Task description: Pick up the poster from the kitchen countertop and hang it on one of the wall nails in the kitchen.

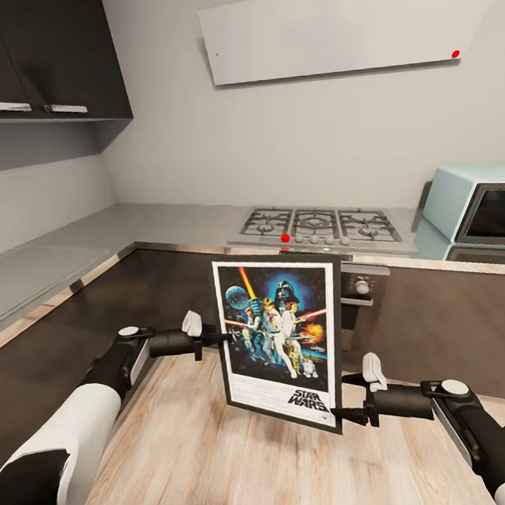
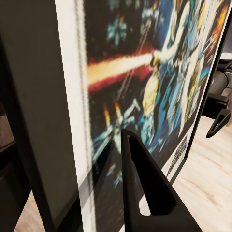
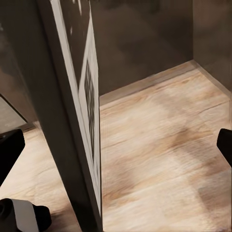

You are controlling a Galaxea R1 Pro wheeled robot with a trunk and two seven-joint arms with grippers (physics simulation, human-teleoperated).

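We count one poster point(image 1: 281, 343), held upright in the air in front of the dark cabinets below the steel gas hob point(image 1: 320, 224), above the pale wood-grain floor point(image 1: 199, 459). It is a flat portrait rectangle with a black frame, a thin white border and dark blue artwork over a black logo. One hand grips it. The left hand point(image 1: 222, 337) is clamped on the poster's left edge at mid-height; the right hand point(image 1: 340, 412) is open around its lower right corner.

Behind the poster, one glossy pale grey countertop point(image 1: 130, 223) runs along the wall and turns a corner at the left. The hob has several cast burner grates, a row of round knobs and one red dot at its front edge. Above it hangs one flat pale hood panel point(image 1: 342, 31) with one red dot. A mint-coloured oven point(image 1: 471, 207) is cut off by the frame at the right of the hob.

In the left wrist view the artwork is blurred and close, with one dark finger point(image 2: 150, 188) lying across it. In the right wrist view we see the poster edge-on, its print too foreshortened to read.
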